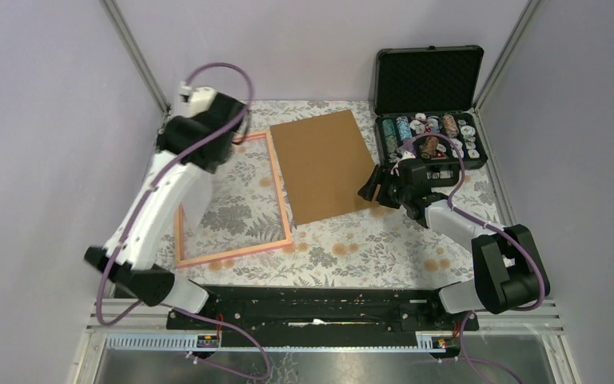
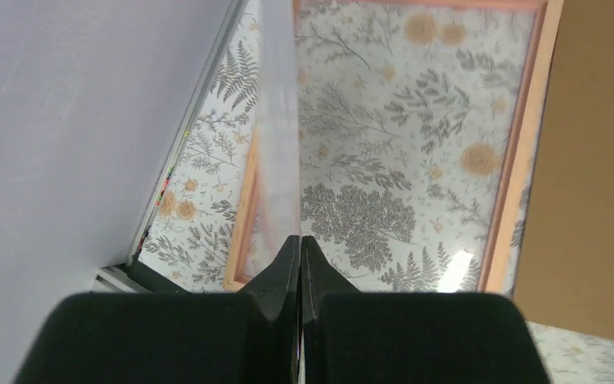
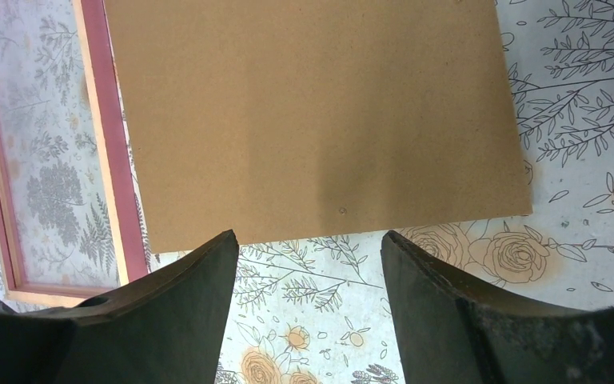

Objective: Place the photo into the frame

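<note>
The frame [image 1: 281,205], salmon-edged with a clear pane, lies flat on the flowered cloth at the left; it also shows in the left wrist view [image 2: 518,168] and the right wrist view [image 3: 113,160]. My left gripper [image 2: 300,238] is shut on the photo [image 2: 280,120], a thin pale sheet seen edge-on, standing up over the frame's left part. In the top view the photo [image 1: 196,198] shows as a white sheet hanging beside the left arm; its printed side is hidden. My right gripper [image 3: 309,236] is open and empty above the cloth, just off the backing board's edge [image 1: 365,192].
A brown backing board [image 1: 324,164] lies right of the frame, close to its right border [image 3: 312,112]. An open black case [image 1: 428,132] with poker chips stands at the back right. Grey walls close in the left, back and right sides.
</note>
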Action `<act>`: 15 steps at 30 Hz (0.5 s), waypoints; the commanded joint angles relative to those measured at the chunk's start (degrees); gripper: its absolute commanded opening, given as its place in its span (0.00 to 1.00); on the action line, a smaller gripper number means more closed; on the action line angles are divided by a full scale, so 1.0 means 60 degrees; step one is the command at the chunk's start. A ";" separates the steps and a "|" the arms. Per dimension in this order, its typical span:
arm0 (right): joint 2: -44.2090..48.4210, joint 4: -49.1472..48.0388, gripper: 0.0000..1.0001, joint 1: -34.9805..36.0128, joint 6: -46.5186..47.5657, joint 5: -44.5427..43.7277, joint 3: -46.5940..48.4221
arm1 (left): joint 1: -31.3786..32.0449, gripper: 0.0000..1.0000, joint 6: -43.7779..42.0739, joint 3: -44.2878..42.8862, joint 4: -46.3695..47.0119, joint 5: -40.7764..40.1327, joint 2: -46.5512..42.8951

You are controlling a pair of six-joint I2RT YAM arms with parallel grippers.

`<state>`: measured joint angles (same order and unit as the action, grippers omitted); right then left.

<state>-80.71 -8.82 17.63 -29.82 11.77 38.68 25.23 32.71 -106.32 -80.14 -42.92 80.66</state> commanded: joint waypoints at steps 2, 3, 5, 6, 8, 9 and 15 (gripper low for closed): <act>0.0147 -0.0361 0.73 0.0080 -0.0035 0.0213 -0.0001 | 0.1799 0.00 0.1462 0.0812 -0.0586 -0.1413 0.1430; 0.0106 -0.0359 0.73 0.0078 -0.0030 0.0207 0.0012 | 0.2056 0.00 0.1719 0.1010 -0.0585 -0.1473 0.1683; 0.0018 -0.0372 0.73 0.0077 -0.0033 0.0215 0.0015 | 0.2479 0.00 0.2284 0.1615 -0.0584 -0.1571 0.2114; -0.0018 -0.0374 0.73 0.0070 -0.0026 0.0215 0.0025 | 0.2636 0.00 0.2488 0.1865 -0.0586 -0.1676 0.2302; -0.0074 -0.0406 0.73 0.0079 -0.0057 0.0244 0.0022 | 0.2859 0.00 0.2697 0.2335 -0.0403 -0.1710 0.2602; -0.0110 -0.0455 0.73 0.0080 -0.0076 0.0266 0.0017 | 0.2995 0.00 0.2340 0.2586 -0.0018 -0.1488 0.2687; -0.0260 -0.0552 0.73 0.0109 -0.0103 0.0334 0.0018 | 0.3368 0.00 0.0659 0.3599 0.2708 0.0195 0.2883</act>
<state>-81.80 -10.02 17.67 -30.13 12.82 38.65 44.82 41.19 -86.11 -73.80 -46.35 98.45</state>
